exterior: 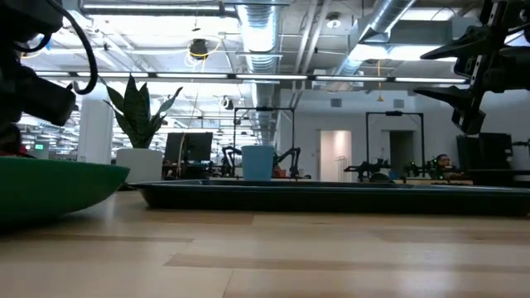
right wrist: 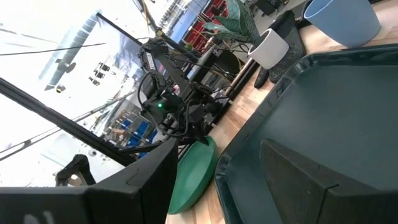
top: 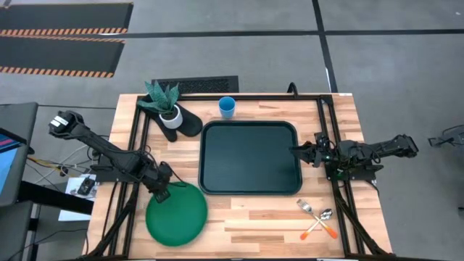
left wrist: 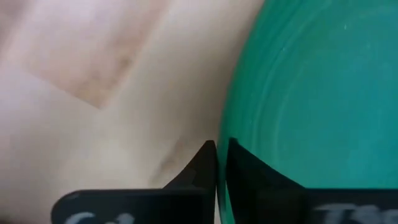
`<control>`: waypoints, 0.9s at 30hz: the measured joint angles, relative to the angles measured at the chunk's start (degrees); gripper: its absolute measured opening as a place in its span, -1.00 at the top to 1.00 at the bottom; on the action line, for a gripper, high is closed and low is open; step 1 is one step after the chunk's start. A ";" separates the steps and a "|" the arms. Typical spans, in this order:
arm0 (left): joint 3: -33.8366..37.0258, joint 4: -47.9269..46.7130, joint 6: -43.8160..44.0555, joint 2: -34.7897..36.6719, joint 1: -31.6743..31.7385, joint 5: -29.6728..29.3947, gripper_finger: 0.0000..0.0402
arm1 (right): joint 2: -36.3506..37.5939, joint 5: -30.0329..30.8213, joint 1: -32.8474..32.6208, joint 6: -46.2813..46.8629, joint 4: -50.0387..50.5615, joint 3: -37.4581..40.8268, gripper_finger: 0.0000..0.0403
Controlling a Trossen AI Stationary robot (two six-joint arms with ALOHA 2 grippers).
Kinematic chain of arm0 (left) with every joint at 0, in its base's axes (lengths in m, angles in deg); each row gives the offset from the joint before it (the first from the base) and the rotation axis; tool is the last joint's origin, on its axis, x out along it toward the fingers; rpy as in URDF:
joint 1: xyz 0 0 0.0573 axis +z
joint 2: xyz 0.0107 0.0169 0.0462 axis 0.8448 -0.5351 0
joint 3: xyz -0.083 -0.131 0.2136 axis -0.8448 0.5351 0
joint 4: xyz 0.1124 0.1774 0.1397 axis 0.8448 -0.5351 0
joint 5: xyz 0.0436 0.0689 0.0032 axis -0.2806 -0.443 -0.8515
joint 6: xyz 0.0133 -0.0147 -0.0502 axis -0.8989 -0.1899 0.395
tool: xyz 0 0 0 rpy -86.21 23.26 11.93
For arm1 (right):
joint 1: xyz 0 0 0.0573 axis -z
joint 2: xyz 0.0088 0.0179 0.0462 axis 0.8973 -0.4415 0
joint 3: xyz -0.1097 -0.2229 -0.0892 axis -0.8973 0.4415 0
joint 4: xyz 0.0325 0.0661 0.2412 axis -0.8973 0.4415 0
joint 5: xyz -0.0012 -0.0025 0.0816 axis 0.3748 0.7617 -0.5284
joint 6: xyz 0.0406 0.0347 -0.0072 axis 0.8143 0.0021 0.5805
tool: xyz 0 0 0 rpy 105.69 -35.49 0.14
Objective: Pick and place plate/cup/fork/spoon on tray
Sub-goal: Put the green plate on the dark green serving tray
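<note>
While the left gripper (top: 161, 193) sits down at the lower left of the overhead frame, its fingers (left wrist: 205, 165) are pinched together on the rim of the plate (top: 177, 213), one finger on the wood side of the edge and the other over the green dish, as the left wrist camera shows up close. The plate rests on the tabletop (top: 254, 221) just below and left of the tray (top: 250, 157), close to the tray's lower left corner but not on it; from table height the plate's edge (exterior: 58, 186) fills the left side of the frame. The tray lies in the middle of the overhead frame with nothing on it. Above it, toward the upper centre, stands the cup (top: 227, 106), upright and just clear of the tray's top edge. To the cup's left stands a plant pot (top: 169, 114) on a dark mat (top: 187, 123). At the lower right of the overhead frame the fork (top: 315, 217) and the spoon (top: 317, 223) lie crossed over each other on the wood, well clear of the tray. The right gripper (top: 299, 151) hangs over the tray's right edge, mid-right in that frame, its fingers (right wrist: 311, 180) spread apart and holding nothing.
</note>
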 joint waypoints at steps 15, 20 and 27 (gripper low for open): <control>-18.65 12.77 17.49 -0.10 -0.50 3.19 1.00 | 0.00 -0.02 0.00 -0.02 0.00 0.00 -0.27; -25.24 3.03 18.16 -1.68 8.61 -15.59 1.00 | 0.00 -0.02 0.00 0.35 0.00 0.00 -0.27; -27.74 5.70 12.13 -14.20 21.67 -16.53 1.00 | 0.00 0.77 -0.02 1.77 -0.09 0.00 -0.27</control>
